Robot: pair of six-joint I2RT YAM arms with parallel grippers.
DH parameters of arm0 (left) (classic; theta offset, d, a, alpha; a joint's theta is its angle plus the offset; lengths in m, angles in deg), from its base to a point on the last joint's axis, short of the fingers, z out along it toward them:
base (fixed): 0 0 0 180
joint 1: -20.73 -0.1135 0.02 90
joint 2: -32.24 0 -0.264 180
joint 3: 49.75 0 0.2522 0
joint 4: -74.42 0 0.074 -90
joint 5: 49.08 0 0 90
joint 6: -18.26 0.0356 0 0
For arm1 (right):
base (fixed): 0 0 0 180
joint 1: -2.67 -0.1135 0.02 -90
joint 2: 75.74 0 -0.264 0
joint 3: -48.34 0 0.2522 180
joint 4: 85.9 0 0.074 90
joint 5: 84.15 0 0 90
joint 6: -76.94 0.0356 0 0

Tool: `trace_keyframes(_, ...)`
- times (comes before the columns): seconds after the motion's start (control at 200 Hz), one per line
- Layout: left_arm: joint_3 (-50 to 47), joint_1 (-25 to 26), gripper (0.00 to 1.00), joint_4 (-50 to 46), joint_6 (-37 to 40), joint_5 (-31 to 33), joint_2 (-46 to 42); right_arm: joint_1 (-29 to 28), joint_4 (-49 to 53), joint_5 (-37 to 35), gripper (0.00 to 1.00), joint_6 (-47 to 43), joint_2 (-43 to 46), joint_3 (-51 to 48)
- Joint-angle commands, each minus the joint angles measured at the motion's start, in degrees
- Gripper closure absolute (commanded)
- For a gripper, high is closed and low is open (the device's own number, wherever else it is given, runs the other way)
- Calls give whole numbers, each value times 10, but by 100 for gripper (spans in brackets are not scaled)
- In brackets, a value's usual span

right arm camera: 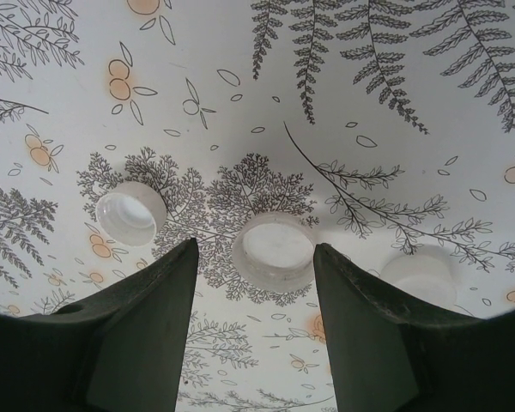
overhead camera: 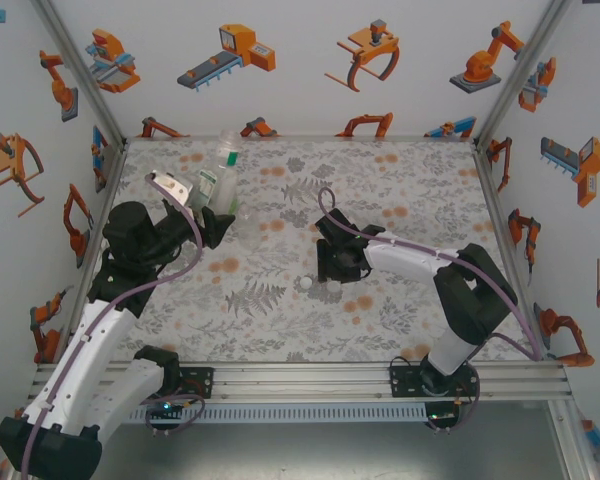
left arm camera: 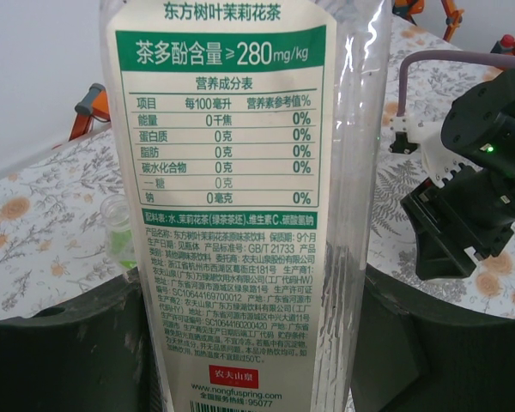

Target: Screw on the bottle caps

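bottle caps [right arm camera: 273, 251]: white | bottle [left arm camera: 232, 215]: cream-and-green label | table [right arm camera: 386, 77]: grey ferns, orange blossoms | walls [overhead camera: 310, 95]: orange robot prints

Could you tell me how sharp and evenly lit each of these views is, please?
Top external: soft, even light, faint shadows on the table. Left wrist: the labelled bottle shows crisp print. Right wrist: the middle cap is sharp, the right claw dark, detail lost.

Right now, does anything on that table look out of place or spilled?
Nothing spilled. Three white caps lie loose on the table, not screwed on; the green bottle stands open-necked.
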Motion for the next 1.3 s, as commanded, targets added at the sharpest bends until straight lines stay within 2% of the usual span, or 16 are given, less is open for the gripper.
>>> trace_keyframes(0.0,-1,-6,100,23,-13,-12,0,-6,3,2,46,5,-8,3)
trace_keyframes(0.34,0,-11,100,26,-18,-16,2,-6,3,0,46,6,-24,-2)
trace_keyframes(0.431,0,-11,100,26,-19,-16,3,-6,-4,3,49,7,-32,-7)
trace_keyframes(0.536,0,-13,100,26,-20,-16,3,-6,-14,7,56,10,-38,-13)
trace_keyframes(0.706,0,-14,100,26,-21,-17,6,-5,-36,7,78,22,-26,-20)
trace_keyframes(0.796,1,-15,100,27,-23,-18,8,2,-56,12,85,25,-20,-19)
trace_keyframes(1.116,4,-21,100,26,-23,-26,23,72,-182,133,86,45,-34,-21)
trace_keyframes(1.297,4,-22,100,17,-15,-14,25,121,-246,183,85,51,-34,-68)
